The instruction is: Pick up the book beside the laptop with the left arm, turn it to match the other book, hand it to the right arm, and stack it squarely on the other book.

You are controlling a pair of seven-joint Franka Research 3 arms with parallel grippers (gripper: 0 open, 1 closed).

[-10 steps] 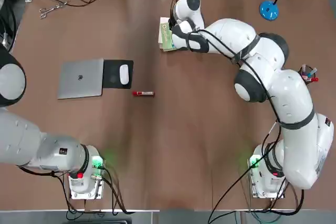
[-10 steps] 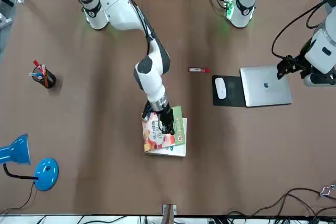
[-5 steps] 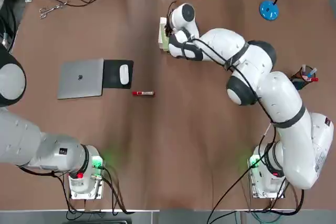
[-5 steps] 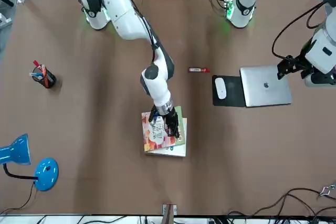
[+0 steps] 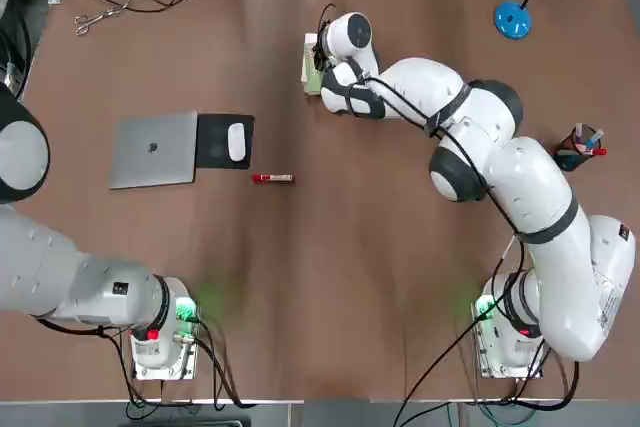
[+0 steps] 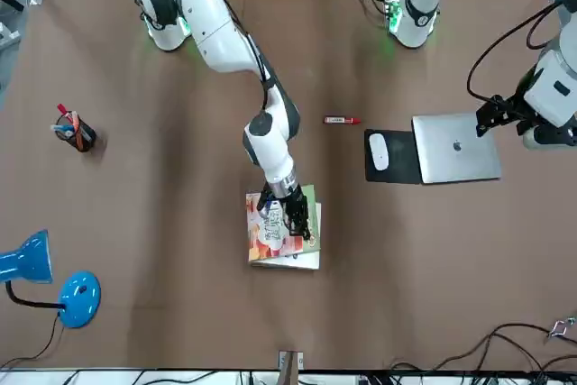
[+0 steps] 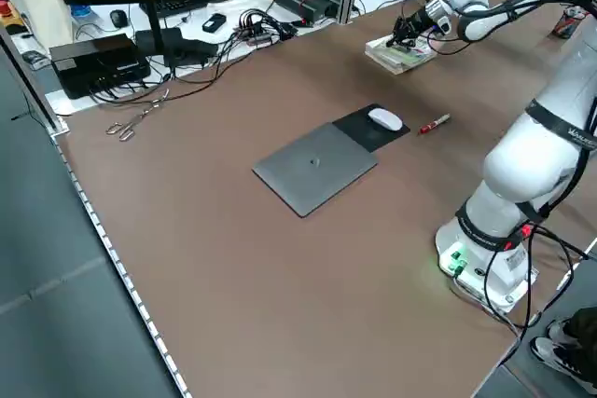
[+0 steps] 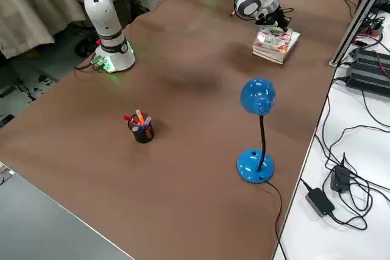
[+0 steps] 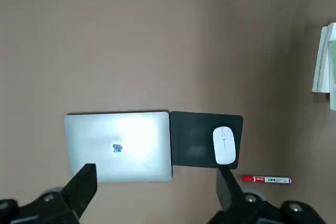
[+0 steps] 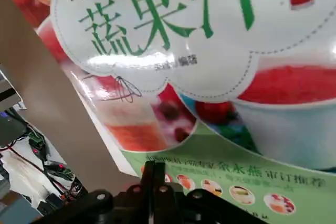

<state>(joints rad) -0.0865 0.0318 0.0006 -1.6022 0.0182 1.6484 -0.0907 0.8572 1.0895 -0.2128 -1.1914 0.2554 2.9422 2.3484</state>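
The book (image 6: 279,230), glossy and thin with a green border, pink-orange fruit pictures and red details, is lying face up on the other book (image 6: 311,261), a white-covered rectangle whose edge is showing on the side away from the robot and at the robot's left. The green border is running along the colourful book's robot-left side, and its far edge is sitting slightly askew to the white one's; the arm is covering part of it, so I cannot tell its long axis for certain. The right arm is reaching out across the brown table (image 6: 180,295), its wrist tilting down, and the right gripper (image 10: 152,166) is hovering or resting at the green border, fingers pressed together with nothing visible between them; whether they are touching the cover I cannot tell. The left gripper (image 9: 156,169) is hanging above the table by the laptop (image 9: 119,147), a smooth silver-grey rectangle, its fingers standing wide apart and holding nothing. Beside the laptop, a rounded white mouse (image 9: 224,145) is resting on a flat black pad (image 9: 194,140).
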